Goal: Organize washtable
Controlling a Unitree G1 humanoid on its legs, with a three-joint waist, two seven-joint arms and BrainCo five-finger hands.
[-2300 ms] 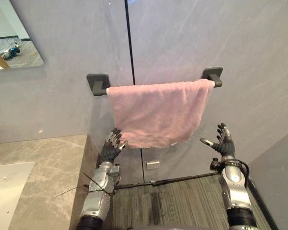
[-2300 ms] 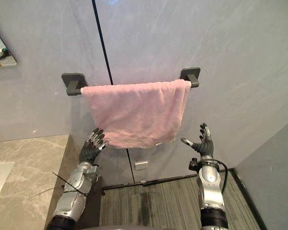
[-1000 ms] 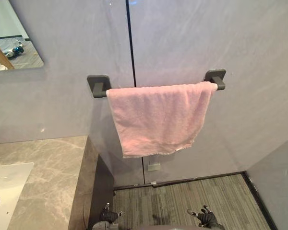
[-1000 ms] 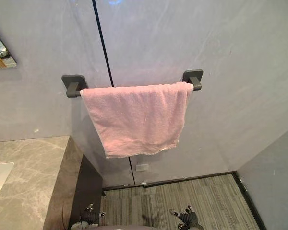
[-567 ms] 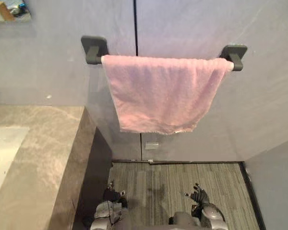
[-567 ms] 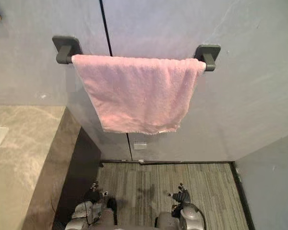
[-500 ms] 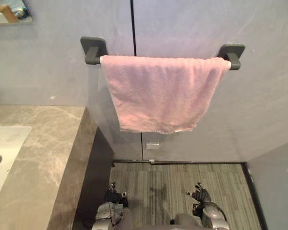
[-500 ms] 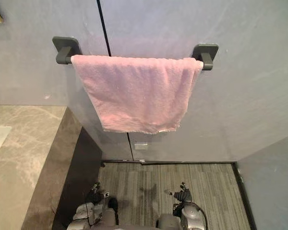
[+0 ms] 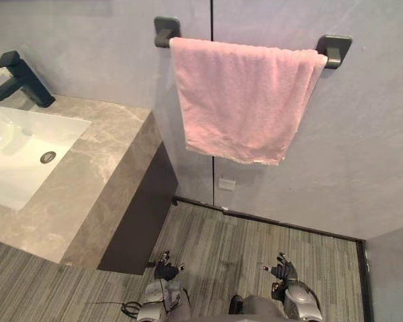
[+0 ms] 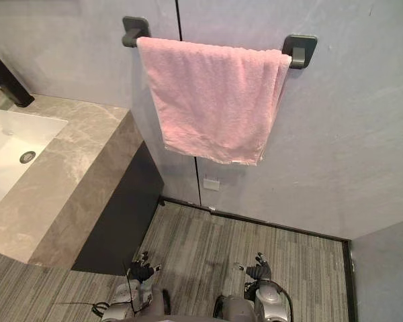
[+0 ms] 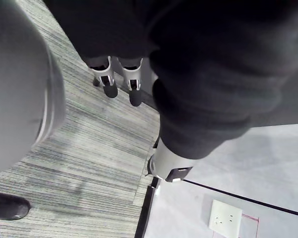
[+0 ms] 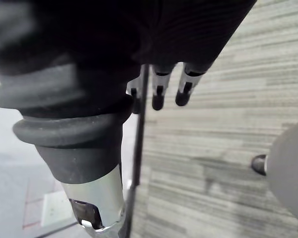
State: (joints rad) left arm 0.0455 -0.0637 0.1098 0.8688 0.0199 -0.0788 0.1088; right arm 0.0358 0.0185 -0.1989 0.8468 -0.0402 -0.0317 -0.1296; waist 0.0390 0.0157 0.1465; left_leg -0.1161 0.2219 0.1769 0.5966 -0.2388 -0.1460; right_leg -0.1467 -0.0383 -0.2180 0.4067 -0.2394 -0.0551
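A pink towel (image 9: 245,97) hangs folded over the dark towel bar (image 9: 337,48) on the grey wall, its lower edge slanting. To its left the marble washtable (image 9: 94,174) carries a white sink (image 9: 13,151) and a black tap (image 9: 17,77). My left hand (image 9: 166,270) hangs low above the striped floor, fingers relaxed and holding nothing. My right hand (image 9: 283,270) hangs at the same height, also open and empty. In the wrist views the fingers (image 11: 120,88) and fingers (image 12: 169,91) point down at the carpet.
A dark cabinet side (image 9: 138,221) stands under the washtable. A wall socket (image 9: 226,183) sits below the towel. Striped grey floor (image 9: 242,248) lies between the cabinet and the wall on the right.
Both hands dropped from the towel's lower corners to my sides. The camera has since swung left and down, bringing the sink and tap into view. The towel stays on the bar.
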